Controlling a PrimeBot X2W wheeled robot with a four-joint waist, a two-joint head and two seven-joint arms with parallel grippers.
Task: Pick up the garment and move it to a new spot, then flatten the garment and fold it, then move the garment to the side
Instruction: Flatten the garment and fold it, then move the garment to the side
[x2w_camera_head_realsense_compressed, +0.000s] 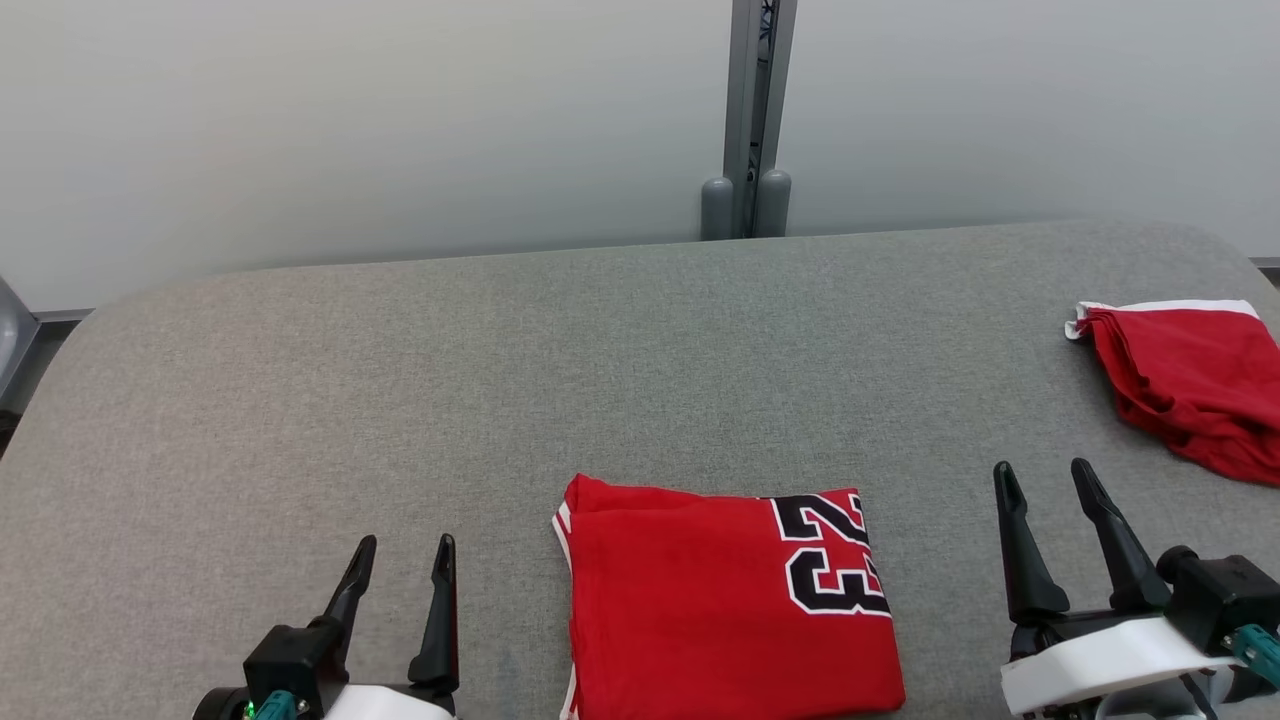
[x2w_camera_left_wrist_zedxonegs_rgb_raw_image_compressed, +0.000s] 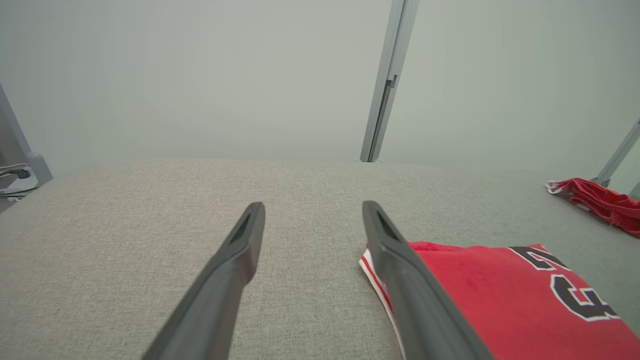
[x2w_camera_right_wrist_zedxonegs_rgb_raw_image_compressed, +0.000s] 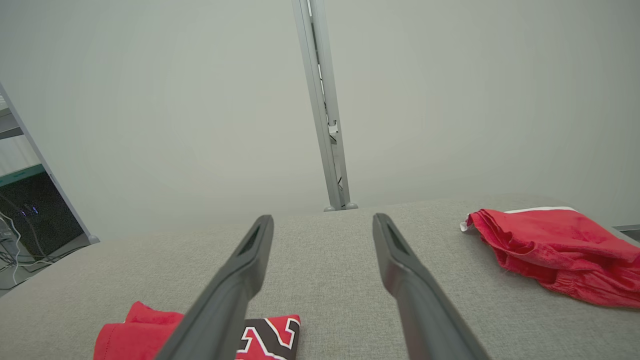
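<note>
Garment: your folded red jersey lies flat at the front of the table, between both grippers | left gripper: fingers apart, empty | right gripper: fingers apart, empty | fold looks done; you flank it, likely ready to shift it aside

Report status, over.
Left end effector open, empty; right end effector open, empty. Folded red jersey lies flat between them. Crumpled red garment far right, apart from jersey.
</note>
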